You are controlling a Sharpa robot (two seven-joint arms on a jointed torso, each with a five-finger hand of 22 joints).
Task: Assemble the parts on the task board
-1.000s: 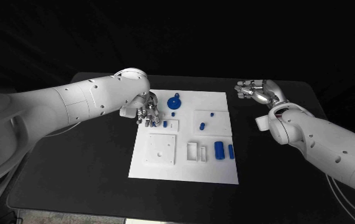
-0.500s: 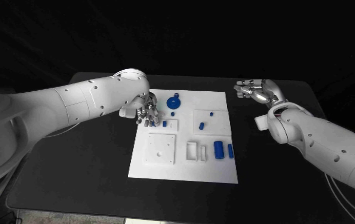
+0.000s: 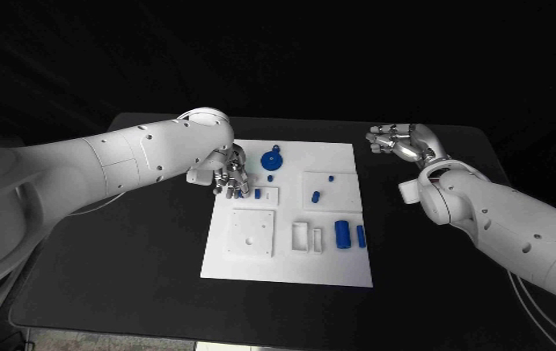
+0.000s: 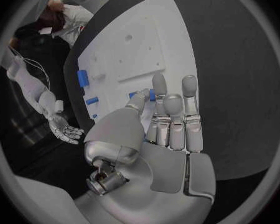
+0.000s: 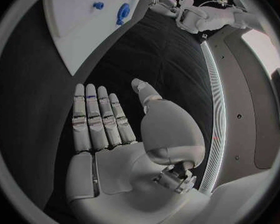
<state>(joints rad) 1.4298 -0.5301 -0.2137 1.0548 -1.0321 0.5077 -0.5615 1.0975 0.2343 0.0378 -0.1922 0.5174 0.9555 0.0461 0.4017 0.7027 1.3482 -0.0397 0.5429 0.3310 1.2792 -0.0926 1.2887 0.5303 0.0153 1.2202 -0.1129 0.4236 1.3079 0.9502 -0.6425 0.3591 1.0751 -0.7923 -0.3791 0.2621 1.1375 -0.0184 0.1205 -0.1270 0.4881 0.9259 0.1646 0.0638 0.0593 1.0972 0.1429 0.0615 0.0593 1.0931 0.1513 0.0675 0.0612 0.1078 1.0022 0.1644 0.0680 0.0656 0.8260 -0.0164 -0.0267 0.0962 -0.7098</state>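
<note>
- The task board (image 3: 290, 210) lies in the middle of the black table (image 3: 128, 271), its long side running away from the robot, so both arms can reach it from either flank.
- The left hand (image 3: 228, 176) hangs over the board's edge at about 10 o'clock from the board's centre, fingers pointing down and held close together. A small blue peg (image 4: 151, 94) shows just past the fingertips (image 4: 159, 79) in the left wrist view; whether the hand pinches it or only hovers at it cannot be told.
- That pose suggests the hand is working on the small socket plate (image 3: 264, 195) right beside it, where a short blue part (image 3: 257, 193) stands.
- The right hand (image 3: 398, 141) is parked off the board at about 2 o'clock, over bare table, fingers straight, side by side and holding nothing. It looks set aside to leave the board free for the other arm.
- A blue round part (image 3: 272, 161) sits at the board's 12 o'clock, and two blue cylinders (image 3: 343, 234) lie side by side at 4 o'clock, apparently not yet placed.
- No brand, label or legible writing appears on the board, the parts or the arms.
</note>
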